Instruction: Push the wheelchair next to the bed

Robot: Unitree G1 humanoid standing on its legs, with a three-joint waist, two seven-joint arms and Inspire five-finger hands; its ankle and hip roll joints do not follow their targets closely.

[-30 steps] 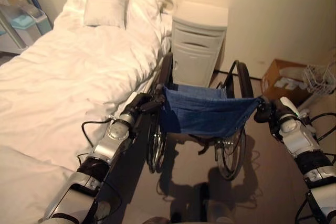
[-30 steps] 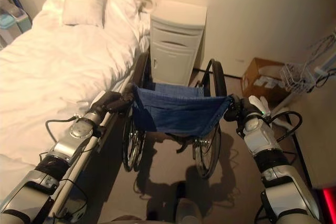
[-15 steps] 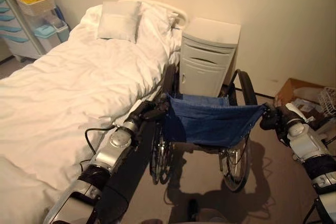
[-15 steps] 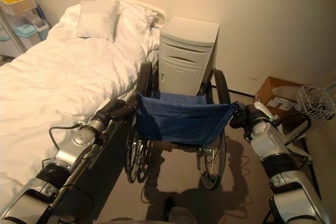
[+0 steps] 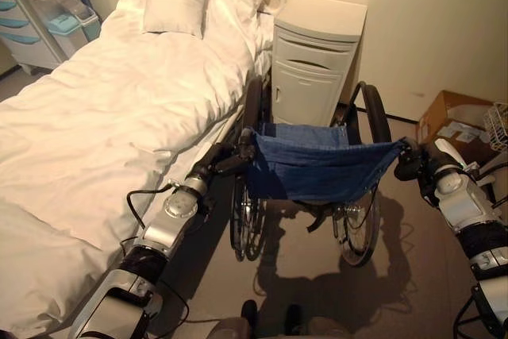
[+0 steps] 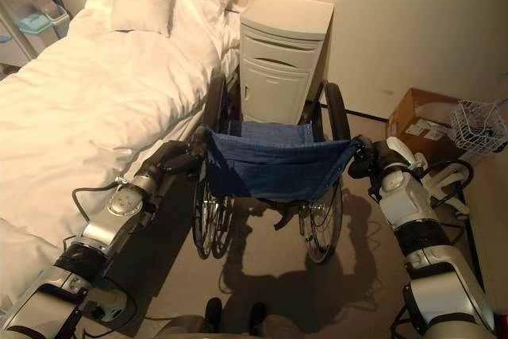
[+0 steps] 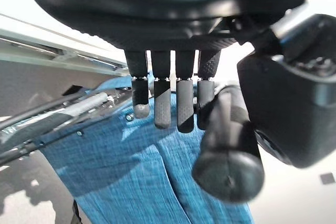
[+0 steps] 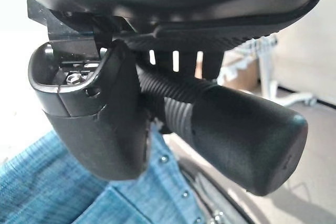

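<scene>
Wheelchair (image 5: 313,172): blue denim-look back w/ fine woven fleck, black tyres, handles & frame, silvery spokes. Bed (image 5: 103,117) & pillow (image 5: 175,1) plain white; cabinet (image 5: 313,57) off-white, wall cream, floor grey-brown. Cardboard box (image 5: 456,117) brown, wire basket (image 6: 480,125) white, cart (image 5: 40,13) has pale blue drawers & red-yellow items on top; both hands (image 5: 214,166) (image 5: 413,160) dark, arms silver-grey.
</scene>
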